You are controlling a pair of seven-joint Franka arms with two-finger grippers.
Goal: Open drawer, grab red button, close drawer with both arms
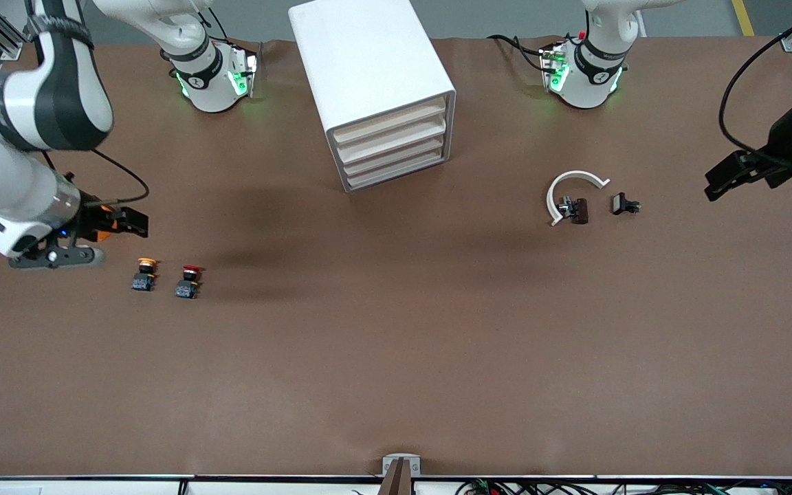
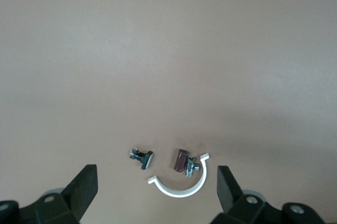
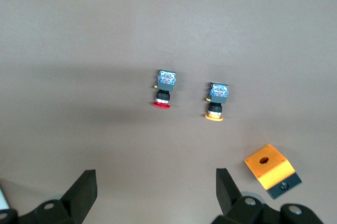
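Barely begun. Wide bare table (image 1: pixel 396 385) with open room at 6 o'clock of everything. Drawer cabinet (image 1: pixel 375 89) at 12 o'clock, all drawers shut, none pulled yet. Right gripper (image 1: pixel 136 224) spread open, empty, over the table at 10 o'clock of the button (image 1: pixel 188 280) — red cap, on the table, ungrasped, orange-yellow twin (image 1: pixel 144 273) just beside at 9 o'clock. Left gripper (image 1: pixel 719 182) open too, at 3 o'clock of the white bracket (image 1: pixel 571 189).

Two white jointed arms with black joint bands are seen, their rounded bases lit green beside the drawer cabinet (image 1: pixel 382 96). Black cables trail from both, and two other arms each carry a black two-finger gripper: left gripper (image 1: pixel 726 180), right gripper (image 1: pixel 121 223).
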